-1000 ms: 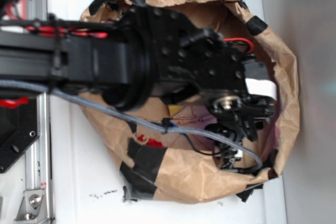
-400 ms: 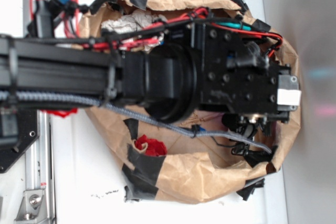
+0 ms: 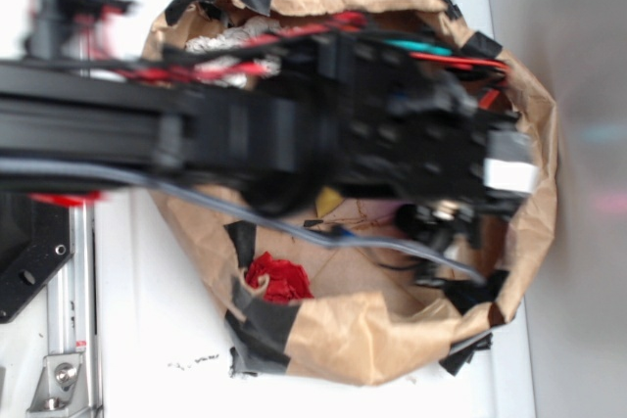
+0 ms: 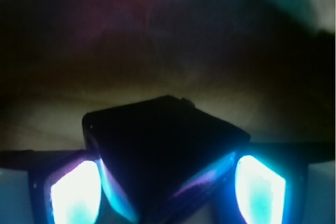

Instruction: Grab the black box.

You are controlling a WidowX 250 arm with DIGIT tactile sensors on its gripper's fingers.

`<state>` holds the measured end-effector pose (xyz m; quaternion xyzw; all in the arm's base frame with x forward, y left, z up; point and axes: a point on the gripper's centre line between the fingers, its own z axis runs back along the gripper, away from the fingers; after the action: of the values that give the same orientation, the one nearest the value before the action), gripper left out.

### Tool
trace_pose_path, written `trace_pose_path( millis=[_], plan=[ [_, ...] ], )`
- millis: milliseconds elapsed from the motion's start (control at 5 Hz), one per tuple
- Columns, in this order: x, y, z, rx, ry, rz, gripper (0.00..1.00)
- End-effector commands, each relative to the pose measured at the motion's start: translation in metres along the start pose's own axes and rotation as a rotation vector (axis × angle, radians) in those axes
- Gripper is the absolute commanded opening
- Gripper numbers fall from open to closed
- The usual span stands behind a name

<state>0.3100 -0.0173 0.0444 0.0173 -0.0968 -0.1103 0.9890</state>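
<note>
Inside the brown paper bag (image 3: 392,325), the arm (image 3: 294,134) reaches in from the left, blurred with motion, and its gripper (image 3: 446,242) hangs low near the bag's right wall. In the wrist view the box (image 4: 163,150) sits between the two glowing fingers (image 4: 76,195), one corner pointing toward the camera, its sides meeting the inner faces of both pads. The gripper (image 4: 168,198) pinches the box, the jaws closed in against it. In the exterior view the box is hidden under the arm and cannot be made out.

Against the picture from 0.4 s ago, the arm has drawn back slightly to the left: the white label on the wrist sits further from the bag's right edge. The red object (image 3: 279,279) near the bag's lower left shows more fully, and a yellow wedge (image 3: 328,203) now peeks out below the arm. The crumpled grey paper (image 3: 230,41) at the upper left stays where it was. The bag itself has kept its place on the white table (image 3: 162,340).
</note>
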Motion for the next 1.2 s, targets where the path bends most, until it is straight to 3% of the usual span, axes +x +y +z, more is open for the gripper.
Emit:
trace_pose_path(
  millis=[0,200,400,600,800,1000],
  plan=[
    [-0.026,-0.016,0.028,0.029,-0.043,-0.031,0.00],
    [-0.015,-0.014,0.045,0.014,-0.015,-0.061,0.00],
    [0.006,0.004,0.046,-0.046,0.006,-0.063,1.00],
    [0.024,0.014,0.047,-0.067,-0.009,-0.145,1.00],
    [0.022,0.019,0.034,-0.038,0.022,-0.168,1.00],
    [0.007,0.013,0.028,-0.133,0.043,-0.205,1.00]
  ],
)
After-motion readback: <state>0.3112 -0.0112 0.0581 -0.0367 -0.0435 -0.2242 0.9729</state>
